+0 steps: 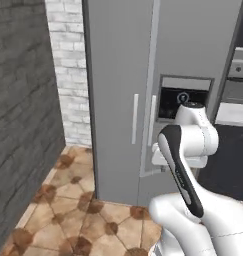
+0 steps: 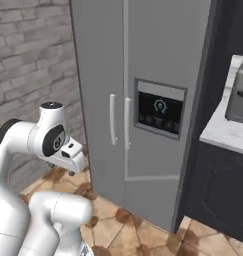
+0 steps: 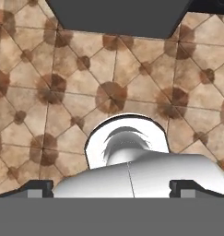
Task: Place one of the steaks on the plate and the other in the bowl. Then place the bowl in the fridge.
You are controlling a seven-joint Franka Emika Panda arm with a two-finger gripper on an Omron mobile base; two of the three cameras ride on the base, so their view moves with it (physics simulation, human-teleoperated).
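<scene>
While the base stands in front of the fridge (image 1: 118, 75), both of its doors are closed and the bar handles (image 2: 113, 119) sit side by side at the middle seam. No steak, plate or bowl can be seen, so I cannot tell where they are. The claw (image 3: 111, 188) points down at the tiled floor (image 3: 49, 92), spread wide and holding nothing. I judge the fridge step is not begun; next the claw must reach a handle.

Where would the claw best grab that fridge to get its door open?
Probably one of the two long vertical bar handles at the middle seam of the fridge, both doors shut. Come straight from the front, open claw turned to straddle the bar sideways: it stands off the door, leaving room behind it.
</scene>
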